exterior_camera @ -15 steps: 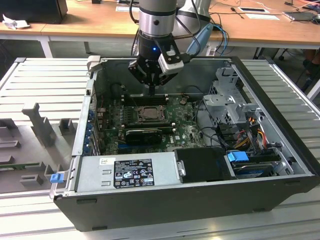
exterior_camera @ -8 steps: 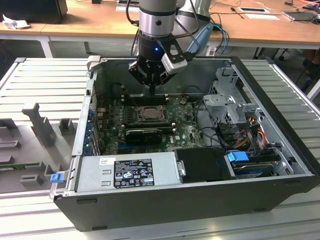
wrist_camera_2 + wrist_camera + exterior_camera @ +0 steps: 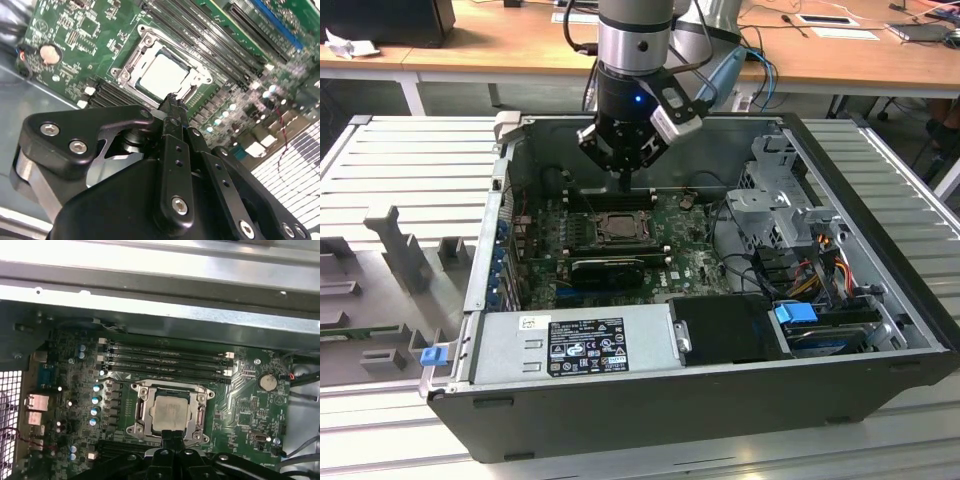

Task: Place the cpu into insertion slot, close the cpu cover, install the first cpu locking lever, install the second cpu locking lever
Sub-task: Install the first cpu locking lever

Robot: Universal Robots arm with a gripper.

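Observation:
The cpu [image 3: 169, 410] lies in the insertion slot [image 3: 200, 415], its dull silver face up, ringed by green board; it also appears in the second wrist view [image 3: 162, 75] and the exterior view [image 3: 617, 227]. The cpu cover [image 3: 142, 407] lies flat around it as a silver frame [image 3: 145, 45]. My gripper [image 3: 623, 186] hangs just above the socket's edge inside the open computer case, its two black fingers pressed together with nothing between them. The fingertips sit at the socket's rim in both wrist views, gripper [image 3: 172, 100] and gripper [image 3: 172, 436]. I can make out one of the locking levers, but I cannot clearly make out the other.
Long black memory slots [image 3: 165, 360] run beside the socket, with a coin battery [image 3: 266, 382] nearby. A black graphics card [image 3: 605, 268] lies just in front of the socket, then the power supply [image 3: 570, 345]. A drive cage [image 3: 770, 200] and cables [image 3: 810, 270] fill the exterior view's right.

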